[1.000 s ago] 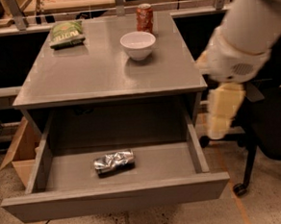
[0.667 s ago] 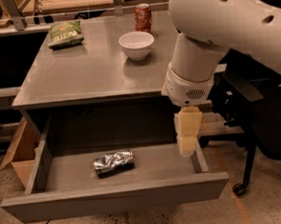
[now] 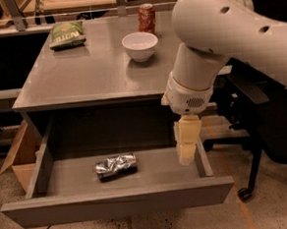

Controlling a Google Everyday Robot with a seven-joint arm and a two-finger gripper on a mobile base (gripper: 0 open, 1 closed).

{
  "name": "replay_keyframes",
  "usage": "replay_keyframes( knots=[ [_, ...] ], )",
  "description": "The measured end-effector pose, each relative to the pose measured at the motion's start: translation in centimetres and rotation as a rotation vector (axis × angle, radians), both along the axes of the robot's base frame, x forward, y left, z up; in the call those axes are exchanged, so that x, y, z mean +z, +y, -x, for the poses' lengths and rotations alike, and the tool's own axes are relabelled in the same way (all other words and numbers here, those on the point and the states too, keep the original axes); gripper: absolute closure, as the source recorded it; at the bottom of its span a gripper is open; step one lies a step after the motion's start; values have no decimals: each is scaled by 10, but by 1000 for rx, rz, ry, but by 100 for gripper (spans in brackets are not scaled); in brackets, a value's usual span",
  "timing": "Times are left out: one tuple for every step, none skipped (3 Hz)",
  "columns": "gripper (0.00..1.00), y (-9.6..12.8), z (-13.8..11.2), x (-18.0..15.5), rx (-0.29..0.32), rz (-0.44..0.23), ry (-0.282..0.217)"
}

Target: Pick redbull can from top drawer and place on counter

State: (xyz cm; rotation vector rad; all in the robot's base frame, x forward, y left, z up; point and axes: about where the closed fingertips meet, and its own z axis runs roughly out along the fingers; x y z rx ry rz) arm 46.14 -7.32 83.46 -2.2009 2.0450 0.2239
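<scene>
Nearest: top drawer [image 3: 115,204], pulled out below the front edge of the counter [image 3: 91,75], flat front panel toward the camera.

On the drawer floor, left of middle: redbull can [image 3: 115,165], lying on its side, crinkled and shiny. Same spot and same lie as a second ago.

Right of it, just inside the drawer's right wall: gripper [image 3: 187,155], pointing straight down under the front right corner of the counter, tip close above the drawer floor. Well apart from the redbull can, touching nothing of it. How far open: cannot tell.

Against a second ago: then outside the drawer, beyond its right wall. Since the picture after that: a little lower and a little further left, deeper in the drawer.

Above it: white arm [image 3: 216,32], now covering the right edge of the counter.

Further back on the counter: white bowl [image 3: 139,45], right of middle. Behind that, at the back edge: red soda can [image 3: 146,17], upright. At the back left corner: green bag [image 3: 67,34], lying flat. All three unmoved.
</scene>
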Motion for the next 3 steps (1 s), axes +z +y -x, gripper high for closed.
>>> replay_keyframes(
  knots=[
    [0, 24, 2, -47, 30, -64, 91],
    [0, 45, -3, -81, 36, -105, 112],
    [0, 68, -18, -99, 36, -173, 77]
  ],
)
